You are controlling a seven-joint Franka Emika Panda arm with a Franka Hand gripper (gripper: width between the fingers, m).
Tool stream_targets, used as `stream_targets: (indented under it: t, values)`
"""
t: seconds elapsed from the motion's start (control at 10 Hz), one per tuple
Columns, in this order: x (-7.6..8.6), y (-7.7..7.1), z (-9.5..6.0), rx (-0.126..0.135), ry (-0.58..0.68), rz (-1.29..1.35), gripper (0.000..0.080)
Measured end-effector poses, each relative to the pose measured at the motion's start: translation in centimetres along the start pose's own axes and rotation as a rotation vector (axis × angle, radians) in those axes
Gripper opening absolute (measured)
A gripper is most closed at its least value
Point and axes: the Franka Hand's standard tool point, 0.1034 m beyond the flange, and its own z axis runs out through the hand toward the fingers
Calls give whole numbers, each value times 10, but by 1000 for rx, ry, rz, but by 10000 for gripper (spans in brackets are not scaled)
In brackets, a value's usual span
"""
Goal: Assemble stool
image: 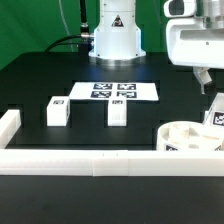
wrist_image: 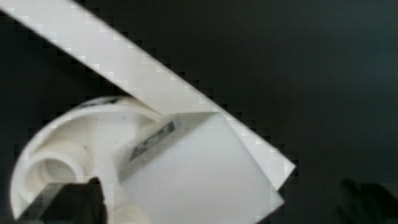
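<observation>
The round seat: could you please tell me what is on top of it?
One tagged leg leans on the seat; its lower end and any socket beneath are covered.

Table (image: 30, 85) bears seat (image: 188, 133), 2 legs (image: 57, 110), marker board (image: 112, 90), rails (image: 80, 160).

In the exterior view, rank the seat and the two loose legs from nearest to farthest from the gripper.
1. Seat, below the gripper, the exterior view's right.
2. Middle leg, table centre.
3. Far leg, the exterior view's left.

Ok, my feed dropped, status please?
End effector open, over seat. One leg leaning at seat; two legs loose. Rail alongside seat.
</observation>
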Motion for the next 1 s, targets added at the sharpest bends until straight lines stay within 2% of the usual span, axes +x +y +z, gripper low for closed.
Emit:
stream_targets:
  t: [0.4,0.7,0.8,0.9,1.0]
  values:
    - [3,-3,-4,7,0,-497,649]
    - [5,-1,-3,3,3,-705,649]
    - [5,-1,-3,-1,5,-757,649]
    - [3,-2,-3,-25,19,-931,649]
    - [-2,-4,-1,-33,16,-1058,649]
